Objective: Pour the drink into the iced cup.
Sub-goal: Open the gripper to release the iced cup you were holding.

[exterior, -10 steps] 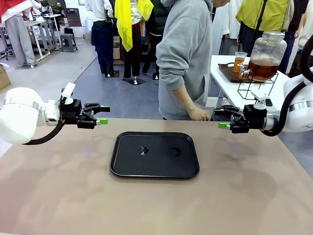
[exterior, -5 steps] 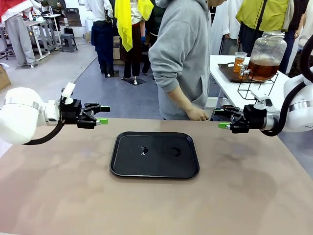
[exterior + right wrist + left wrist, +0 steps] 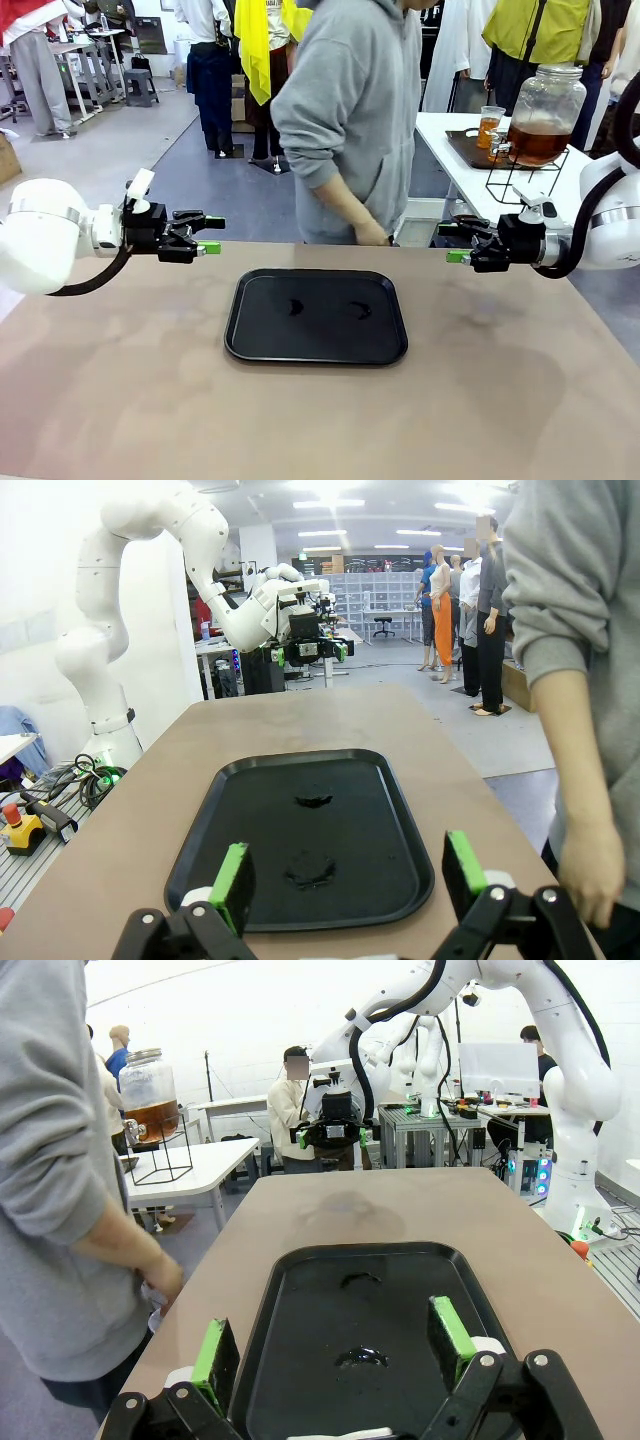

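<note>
Front view showed a black tray point(image 3: 316, 316) lying flat near the middle of the brown tabletop point(image 3: 150, 400), with two small dark marks on its floor. The left claw point(image 3: 207, 236) hung above the tabletop to the left of the tray, and its fingers stood apart with nothing between them. The right claw point(image 3: 455, 244) hung at the right side, also apart and holding nothing. Both claws pointed toward the middle and were well apart from the tray.

A person in a grey hoodie point(image 3: 350, 110) stood at the far edge of the tabletop, and one hand point(image 3: 372, 235) was low, just beside that edge.

The drink point(image 3: 537, 142), an amber-brown liquid, was inside a large glass dispenser jar point(image 3: 543, 112) on a black wire stand point(image 3: 520, 180), on a white side table point(image 3: 470, 150) behind the right arm. Near the jar a clear cup point(image 3: 490, 125) with amber liquid stood on a dark tray there.

From the left wrist view, the green pads point(image 3: 214, 1352) framed the tray, and the jar was seen far at the left side.
</note>
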{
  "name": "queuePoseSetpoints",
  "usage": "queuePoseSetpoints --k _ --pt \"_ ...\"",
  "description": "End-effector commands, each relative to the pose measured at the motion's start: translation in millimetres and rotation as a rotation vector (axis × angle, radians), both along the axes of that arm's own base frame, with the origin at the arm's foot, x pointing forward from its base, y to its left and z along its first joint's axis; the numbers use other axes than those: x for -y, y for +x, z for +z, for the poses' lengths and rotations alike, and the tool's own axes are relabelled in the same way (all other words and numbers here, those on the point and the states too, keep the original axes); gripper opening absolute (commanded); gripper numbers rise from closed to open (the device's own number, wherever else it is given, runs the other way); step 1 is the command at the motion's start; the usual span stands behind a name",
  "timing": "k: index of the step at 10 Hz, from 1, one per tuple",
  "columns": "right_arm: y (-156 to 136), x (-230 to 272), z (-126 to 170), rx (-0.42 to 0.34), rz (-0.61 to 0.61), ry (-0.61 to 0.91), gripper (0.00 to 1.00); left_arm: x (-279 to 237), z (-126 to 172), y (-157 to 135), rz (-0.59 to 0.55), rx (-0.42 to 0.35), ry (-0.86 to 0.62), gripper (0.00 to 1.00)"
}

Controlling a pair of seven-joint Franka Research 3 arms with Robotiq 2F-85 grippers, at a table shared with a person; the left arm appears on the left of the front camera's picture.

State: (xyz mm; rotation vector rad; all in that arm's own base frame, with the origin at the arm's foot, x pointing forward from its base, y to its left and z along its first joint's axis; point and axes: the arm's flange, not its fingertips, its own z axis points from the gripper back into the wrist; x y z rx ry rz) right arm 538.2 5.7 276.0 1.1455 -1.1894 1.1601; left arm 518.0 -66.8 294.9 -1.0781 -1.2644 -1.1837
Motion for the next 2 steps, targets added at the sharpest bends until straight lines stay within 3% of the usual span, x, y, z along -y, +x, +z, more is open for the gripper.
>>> queuePoseSetpoints --k 1,2 --pt "2.5 -3.0 5.2 -0.009 -0.008 0.001 1.0 0.7 1.7 -0.3 -0.003 0.001 -0.005 1.0" --pt "2.5 -3.0 5.2 -0.009 -0.008 0.001 1.0 0.7 1.7 -0.3 -0.003 0.001 -0.005 1.0"
